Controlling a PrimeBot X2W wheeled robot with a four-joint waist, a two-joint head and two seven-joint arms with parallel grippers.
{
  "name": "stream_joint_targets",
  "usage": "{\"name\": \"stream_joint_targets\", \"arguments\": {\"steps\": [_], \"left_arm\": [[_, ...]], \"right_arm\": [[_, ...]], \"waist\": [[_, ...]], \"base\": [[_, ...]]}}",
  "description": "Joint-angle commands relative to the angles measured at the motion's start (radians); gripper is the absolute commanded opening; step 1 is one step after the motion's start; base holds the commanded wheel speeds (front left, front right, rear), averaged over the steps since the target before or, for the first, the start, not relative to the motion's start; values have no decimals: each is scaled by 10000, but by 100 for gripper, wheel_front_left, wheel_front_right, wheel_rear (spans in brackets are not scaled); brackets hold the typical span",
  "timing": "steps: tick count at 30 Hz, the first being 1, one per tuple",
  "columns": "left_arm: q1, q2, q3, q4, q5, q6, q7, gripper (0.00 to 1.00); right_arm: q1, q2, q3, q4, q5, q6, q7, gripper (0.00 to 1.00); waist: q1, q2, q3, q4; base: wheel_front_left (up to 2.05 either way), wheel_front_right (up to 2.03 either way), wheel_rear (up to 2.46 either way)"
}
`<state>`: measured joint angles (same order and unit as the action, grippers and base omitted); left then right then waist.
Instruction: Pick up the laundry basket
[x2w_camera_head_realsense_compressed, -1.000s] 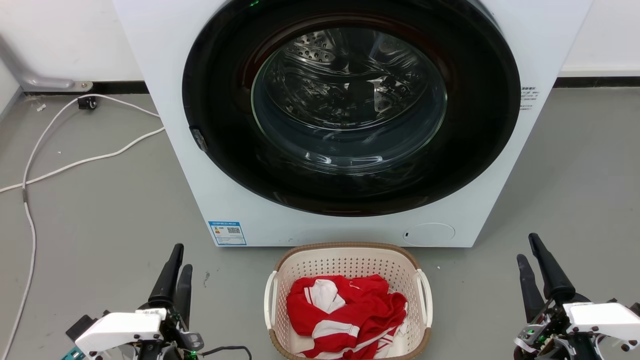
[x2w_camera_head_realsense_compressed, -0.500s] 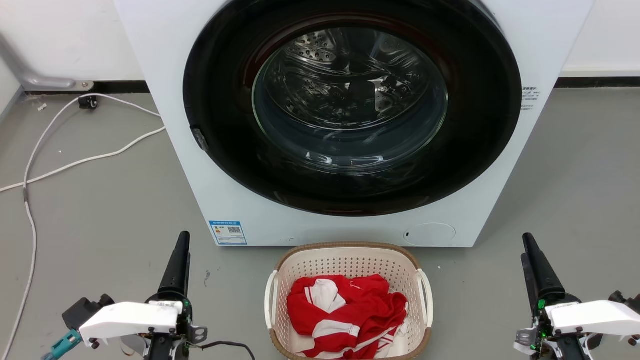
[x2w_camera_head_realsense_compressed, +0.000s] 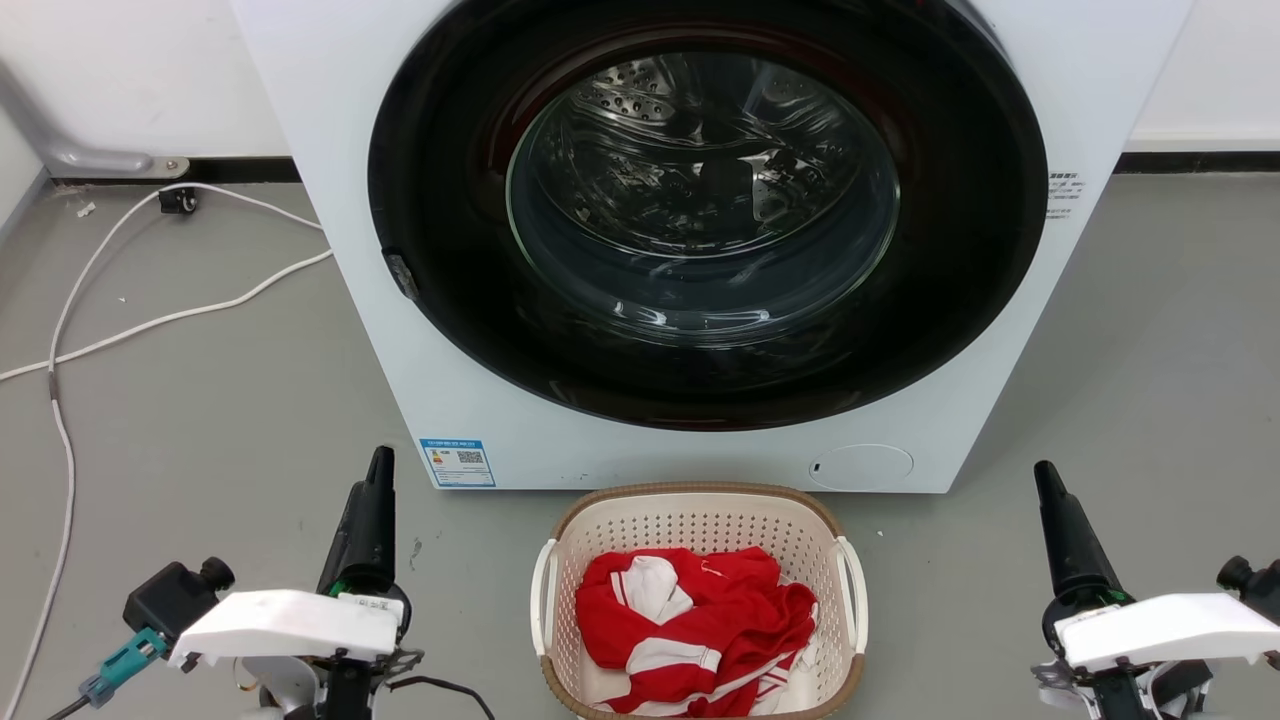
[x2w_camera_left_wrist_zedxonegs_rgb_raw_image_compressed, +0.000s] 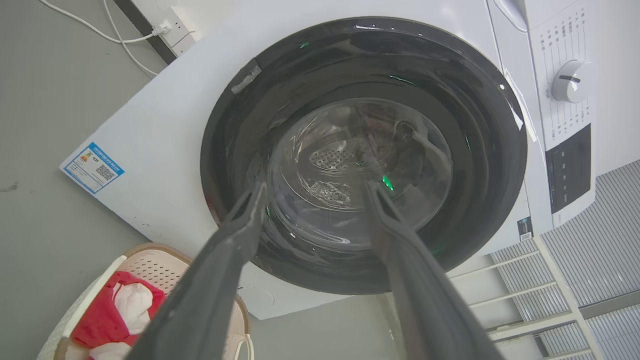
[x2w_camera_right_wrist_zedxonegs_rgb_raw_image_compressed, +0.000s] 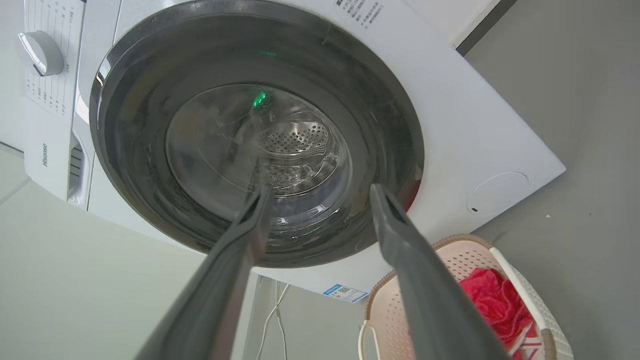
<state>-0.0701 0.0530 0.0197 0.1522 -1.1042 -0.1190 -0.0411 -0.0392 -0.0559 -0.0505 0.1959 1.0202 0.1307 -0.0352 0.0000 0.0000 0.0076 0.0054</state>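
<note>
The laundry basket (x2w_camera_head_realsense_compressed: 700, 520), cream with perforated walls, a brown rim and white side handles, stands on the grey floor in front of the washing machine and holds red and white clothes (x2w_camera_head_realsense_compressed: 695, 625). My left gripper (x2w_camera_head_realsense_compressed: 378, 470) is to its left and my right gripper (x2w_camera_head_realsense_compressed: 1045, 478) to its right, each well apart from it. In the left wrist view the left gripper (x2w_camera_left_wrist_zedxonegs_rgb_raw_image_compressed: 312, 192) is open and empty, with the basket (x2w_camera_left_wrist_zedxonegs_rgb_raw_image_compressed: 150, 262) at the lower left. In the right wrist view the right gripper (x2w_camera_right_wrist_zedxonegs_rgb_raw_image_compressed: 320, 192) is open and empty, with the basket (x2w_camera_right_wrist_zedxonegs_rgb_raw_image_compressed: 465, 257) at the lower right.
The white washing machine (x2w_camera_head_realsense_compressed: 700, 240) with its shut round glass door stands right behind the basket. White cables (x2w_camera_head_realsense_compressed: 120, 320) run over the floor at the left. Grey floor spreads on both sides of the basket.
Both grippers have rolled about their wrists, so each now shows edge-on as a single dark finger in the head view. Both moved slightly forward. The basket has not moved.
</note>
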Motion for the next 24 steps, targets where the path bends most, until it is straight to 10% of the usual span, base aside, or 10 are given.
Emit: {"name": "stream_joint_targets", "arguments": {"steps": [1,24], "left_arm": [[-131,27,-21,-222,327,12,-98,100],[-298,191,-532,-182,4690,244,-822,100]], "right_arm": [[-80,-2,22,-207,-340,0,-70,100],[216,22,77,-1191,-4612,0,45,100]], "waist": [[0,0,2,-1],[0,0,101,17]], "base": [[0,0,0],[0,0,0]]}}
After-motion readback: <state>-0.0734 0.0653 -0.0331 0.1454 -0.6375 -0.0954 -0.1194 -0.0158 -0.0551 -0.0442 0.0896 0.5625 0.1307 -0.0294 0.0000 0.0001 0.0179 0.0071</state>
